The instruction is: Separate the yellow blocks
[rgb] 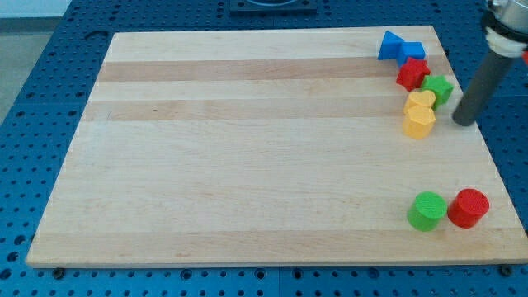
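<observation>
Camera view: my tip point(464, 122) (a bare rod, holding nothing) stands just right of two touching yellow blocks point(419, 113) near the board's point(247, 148) right edge, below the green block point(438, 87) and red block point(412, 73).

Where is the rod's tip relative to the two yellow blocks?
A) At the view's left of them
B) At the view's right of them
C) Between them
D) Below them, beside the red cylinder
B: my tip stands at the view's right of the touching yellow blocks, apart from them.
</observation>
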You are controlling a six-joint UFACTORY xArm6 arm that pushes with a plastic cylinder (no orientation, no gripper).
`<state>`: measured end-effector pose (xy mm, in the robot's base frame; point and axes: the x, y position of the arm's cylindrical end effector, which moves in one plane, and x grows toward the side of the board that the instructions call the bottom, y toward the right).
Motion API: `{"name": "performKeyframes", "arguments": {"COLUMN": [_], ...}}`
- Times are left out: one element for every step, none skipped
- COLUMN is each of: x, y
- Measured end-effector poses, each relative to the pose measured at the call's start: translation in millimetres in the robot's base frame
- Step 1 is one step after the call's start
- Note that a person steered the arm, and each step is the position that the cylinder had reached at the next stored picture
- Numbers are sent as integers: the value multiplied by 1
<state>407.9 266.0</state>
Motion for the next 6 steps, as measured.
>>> {"name": "performKeyframes", "arguments": {"x": [-5, 13, 34, 9, -14, -1], "y": [-58, -121, -135, -117, -82, -59]}}
